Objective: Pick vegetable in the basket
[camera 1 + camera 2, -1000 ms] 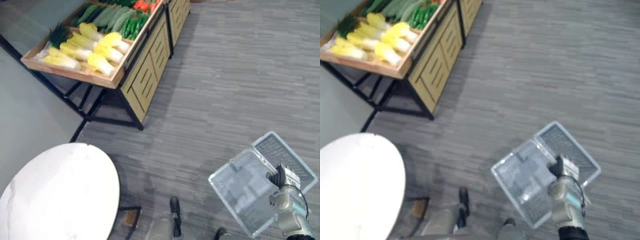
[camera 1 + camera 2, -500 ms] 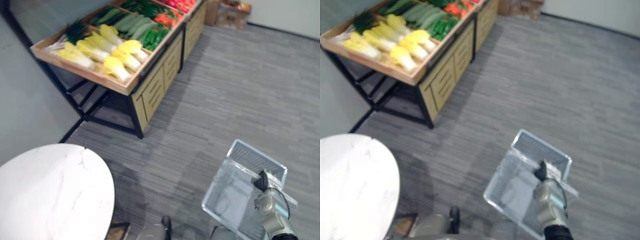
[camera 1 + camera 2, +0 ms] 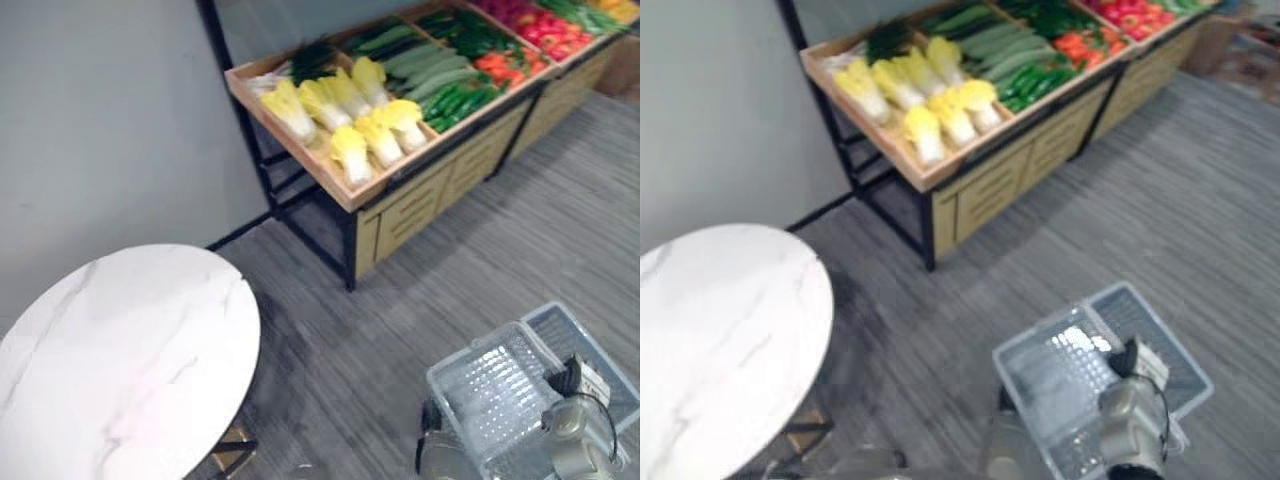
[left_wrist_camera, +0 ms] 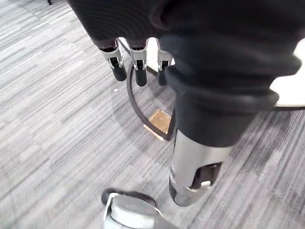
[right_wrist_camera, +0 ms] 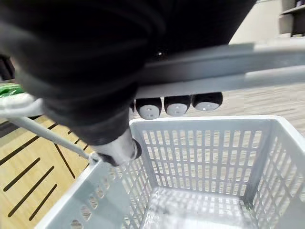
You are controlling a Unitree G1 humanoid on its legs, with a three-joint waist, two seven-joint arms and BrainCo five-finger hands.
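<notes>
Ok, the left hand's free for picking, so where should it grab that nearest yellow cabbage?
Probably round the pale stalk end of the nearest cabbage, coming from the near edge of the wooden tray: it lies on its side, stalk toward that edge, with neighbours beside its leafy top.

Right hand (image 3: 1129,405) at grey basket (image 3: 1045,378); cabbages (image 3: 922,95) on wooden stand (image 3: 985,188); white table (image 3: 720,330) left.

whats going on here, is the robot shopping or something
A humanoid robot carries a grey plastic basket by its handle, with the right hand curled round it. No vegetable lies in the basket yet. The left hand hangs open over the floor. The vegetable stand, with yellow cabbages and green vegetables, is ahead and out of reach. A round white table is on the robot's left.
</notes>
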